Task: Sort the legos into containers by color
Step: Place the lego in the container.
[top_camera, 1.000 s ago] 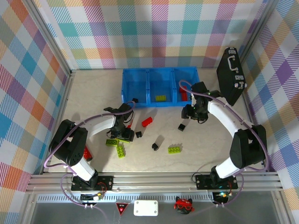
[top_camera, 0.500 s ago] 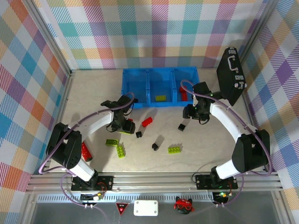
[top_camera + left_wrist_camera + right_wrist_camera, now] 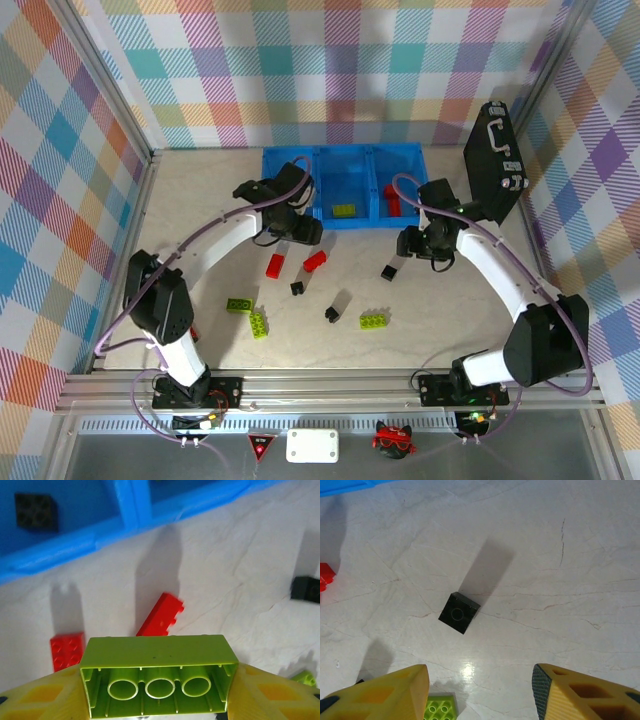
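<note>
- The left gripper (image 3: 157,695) is closed on a lime green brick (image 3: 157,677). The brick sits crosswise between the yellow fingers (image 3: 40,697), with its hollow underside toward the wrist camera.
- In the top view, this gripper hangs over the table (image 3: 200,200), just in front of the blue containers (image 3: 270,190) and near the wall between the left and the middle bin.
- Below the held brick, a tilted red brick (image 3: 160,622) and a flat red brick (image 3: 66,651) lie on the table. They are near each other but apart.
- The left bin holds a black brick (image 3: 35,511), the middle bin holds a green brick (image 3: 344,210), and the right bin holds a red piece (image 3: 392,203).
- The right gripper (image 3: 480,695) is open and nothing is between its fingers. It is above the bare table, in front of the right bin.
- A small black brick (image 3: 459,612) lies on the table ahead of the right gripper and does not touch it.
- Two lime bricks (image 3: 250,313) lie close together on the near left part of the table, and one lime brick (image 3: 375,320) lies more to the right.
- A black handled case (image 3: 495,160) stands to the right of the containers.
</note>
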You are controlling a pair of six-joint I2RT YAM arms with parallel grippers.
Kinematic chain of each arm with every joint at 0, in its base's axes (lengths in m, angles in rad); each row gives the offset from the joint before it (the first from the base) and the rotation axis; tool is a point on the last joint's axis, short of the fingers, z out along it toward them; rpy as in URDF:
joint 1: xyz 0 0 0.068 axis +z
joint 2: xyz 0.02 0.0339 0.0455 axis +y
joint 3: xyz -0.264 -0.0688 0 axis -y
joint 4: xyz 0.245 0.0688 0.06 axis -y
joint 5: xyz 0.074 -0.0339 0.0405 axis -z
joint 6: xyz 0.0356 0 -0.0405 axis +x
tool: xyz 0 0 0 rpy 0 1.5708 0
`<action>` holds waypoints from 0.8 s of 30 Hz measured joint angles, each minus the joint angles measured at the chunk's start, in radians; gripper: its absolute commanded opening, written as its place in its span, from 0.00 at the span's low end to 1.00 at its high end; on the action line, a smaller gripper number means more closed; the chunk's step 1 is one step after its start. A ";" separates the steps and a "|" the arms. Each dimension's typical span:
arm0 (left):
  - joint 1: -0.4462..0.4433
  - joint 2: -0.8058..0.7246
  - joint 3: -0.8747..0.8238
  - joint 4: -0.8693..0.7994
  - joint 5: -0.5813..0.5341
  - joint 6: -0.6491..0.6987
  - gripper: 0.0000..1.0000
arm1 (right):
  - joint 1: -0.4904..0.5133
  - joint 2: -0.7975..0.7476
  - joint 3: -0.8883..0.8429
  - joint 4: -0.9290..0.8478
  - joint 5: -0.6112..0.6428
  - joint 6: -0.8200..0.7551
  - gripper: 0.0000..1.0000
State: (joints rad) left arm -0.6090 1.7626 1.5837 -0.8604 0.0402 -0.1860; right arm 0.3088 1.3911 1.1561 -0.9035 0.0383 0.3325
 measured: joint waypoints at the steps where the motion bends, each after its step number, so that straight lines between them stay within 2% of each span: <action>1: -0.005 0.026 0.031 0.002 -0.001 -0.009 0.61 | 0.000 -0.001 -0.005 -0.002 0.003 0.000 0.59; 14: -0.030 0.319 0.370 0.109 -0.076 -0.203 0.61 | 0.000 -0.041 -0.033 -0.003 0.003 0.001 0.59; 24: -0.062 0.455 0.483 0.229 -0.234 -0.323 0.59 | 0.000 -0.041 -0.047 0.003 -0.003 0.004 0.59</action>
State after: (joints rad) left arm -0.6712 2.2181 2.0670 -0.6319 -0.1936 -0.5095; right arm 0.3088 1.3499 1.1088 -0.9009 0.0353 0.3363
